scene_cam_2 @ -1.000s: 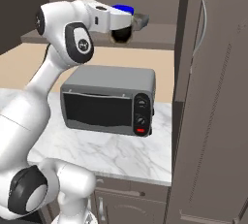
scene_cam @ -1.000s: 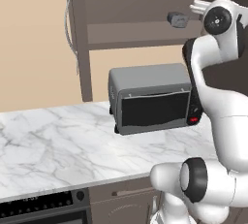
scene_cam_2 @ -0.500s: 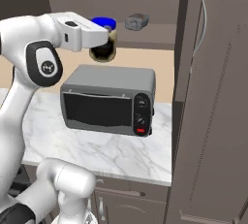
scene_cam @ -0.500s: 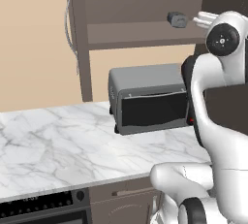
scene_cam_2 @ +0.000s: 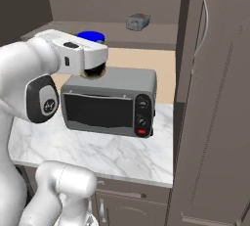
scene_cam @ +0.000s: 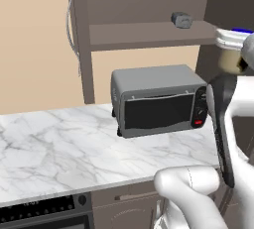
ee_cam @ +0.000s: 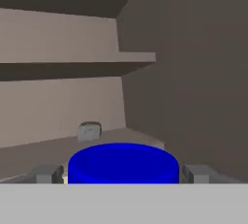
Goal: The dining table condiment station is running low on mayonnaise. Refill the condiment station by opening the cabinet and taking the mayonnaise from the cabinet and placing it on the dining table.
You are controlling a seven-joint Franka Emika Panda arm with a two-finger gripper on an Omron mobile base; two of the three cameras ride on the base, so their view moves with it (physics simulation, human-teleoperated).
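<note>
The mayonnaise (scene_cam_2: 91,36), a cream jar with a dark blue lid, sits between the fingers of my gripper (scene_cam_2: 93,58), which is shut on it. It hangs in the air in front of the open cabinet (scene_cam_2: 215,98), higher than the toaster oven and out in front of it. In the left base view the gripper (scene_cam: 232,42) and the mayonnaise (scene_cam: 229,60) are at the far right edge. In the hand view the blue lid of the mayonnaise (ee_cam: 123,162) fills the gap between the two fingertips (ee_cam: 47,173). The dining table is out of view.
A small grey object (scene_cam_2: 138,21) lies on the cabinet's lower shelf (scene_cam: 149,32). A grey toaster oven (scene_cam_2: 112,100) stands on the marble counter (scene_cam: 49,143) below the shelf. The cabinet's open door (scene_cam_2: 195,34) stands to the right.
The arm has drawn back out of the cabinet with the jar in its grip, away from the shelf and toward the robot. The grey object and toaster oven have stayed put.
</note>
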